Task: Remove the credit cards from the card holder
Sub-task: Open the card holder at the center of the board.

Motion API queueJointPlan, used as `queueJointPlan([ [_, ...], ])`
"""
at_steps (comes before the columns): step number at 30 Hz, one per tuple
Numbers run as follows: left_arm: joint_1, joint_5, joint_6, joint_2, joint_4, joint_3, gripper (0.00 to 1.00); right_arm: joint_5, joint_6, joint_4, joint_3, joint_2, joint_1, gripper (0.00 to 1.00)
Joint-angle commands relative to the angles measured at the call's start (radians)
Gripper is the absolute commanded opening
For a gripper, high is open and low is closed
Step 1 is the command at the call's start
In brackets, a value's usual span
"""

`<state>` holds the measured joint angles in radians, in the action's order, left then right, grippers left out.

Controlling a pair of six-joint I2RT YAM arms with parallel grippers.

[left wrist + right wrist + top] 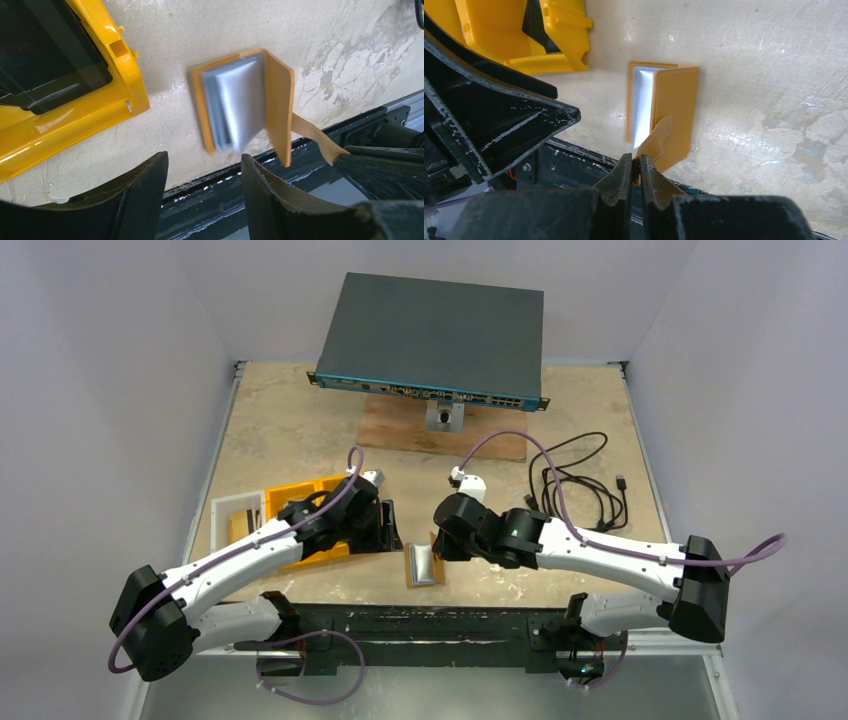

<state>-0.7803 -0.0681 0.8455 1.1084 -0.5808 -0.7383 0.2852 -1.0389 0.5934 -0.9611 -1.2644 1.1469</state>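
The tan-orange card holder (423, 565) lies near the table's front edge, between the two arms. Its flap (278, 107) is lifted and the grey-silver credit cards (237, 107) show stacked inside; they also show in the right wrist view (642, 107). My right gripper (636, 169) is shut on the card holder's strap tab (659, 137) and holds the flap up. My left gripper (204, 167) is open and empty, hovering just left of the card holder (205, 107), not touching it.
A yellow-orange compartment tray (300, 510) sits left of the card holder, partly under my left arm. A dark network switch (432, 340) stands at the back on a wooden board (400, 425). A black cable (585, 485) lies at the right.
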Motion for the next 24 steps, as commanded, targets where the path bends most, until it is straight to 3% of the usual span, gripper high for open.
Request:
queueJointPlan([
  [1, -0.003, 0.018, 0.0, -0.008, 0.013, 0.0, 0.54, 0.052, -0.001, 0.055, -0.045, 0.048, 0.002, 0.0],
  [7, -0.016, 0.012, 0.004, 0.029, 0.034, -0.01, 0.49, 0.078, -0.017, 0.113, 0.01, 0.076, -0.005, 0.0],
  [11, -0.037, 0.001, 0.011, 0.056, 0.052, -0.014, 0.45, 0.096, -0.012, 0.17, 0.105, 0.115, -0.079, 0.0],
  [16, -0.058, -0.028, 0.019, 0.098, 0.088, -0.022, 0.37, 0.025, -0.007, 0.077, 0.262, 0.119, -0.156, 0.0],
  [24, -0.091, -0.057, 0.027, 0.191, 0.13, -0.04, 0.21, -0.003, -0.032, -0.058, 0.338, 0.013, -0.176, 0.0],
])
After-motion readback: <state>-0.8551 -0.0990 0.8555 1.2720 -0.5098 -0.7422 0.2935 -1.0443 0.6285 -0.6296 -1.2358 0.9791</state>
